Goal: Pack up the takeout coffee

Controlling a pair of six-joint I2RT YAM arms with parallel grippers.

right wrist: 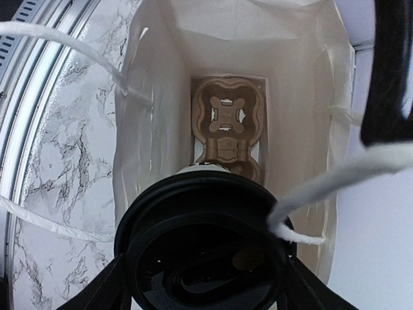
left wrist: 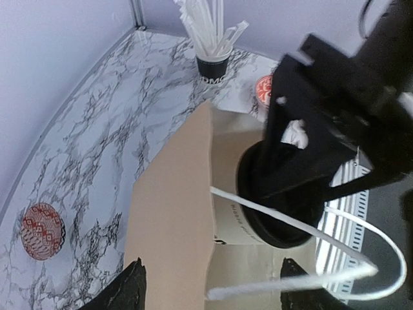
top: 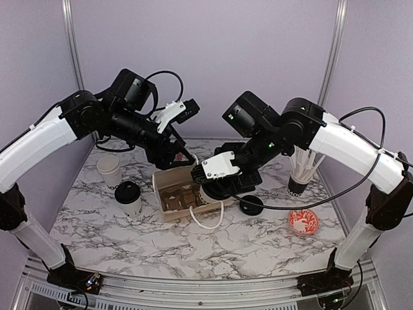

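The right jaws grip a lidded coffee cup by its sides, holding it at the mouth of a paper bag that stands upright in the middle of the marble desk. A brown cardboard carrier sits deep inside the bag, beyond the cup. The left jaws are spread open over the far side of the bag, holding nothing. To the left of the bag stand a second lidded cup and an open cup. A loose black lid, a cup of white sticks and a red-patterned bowl lie to its right
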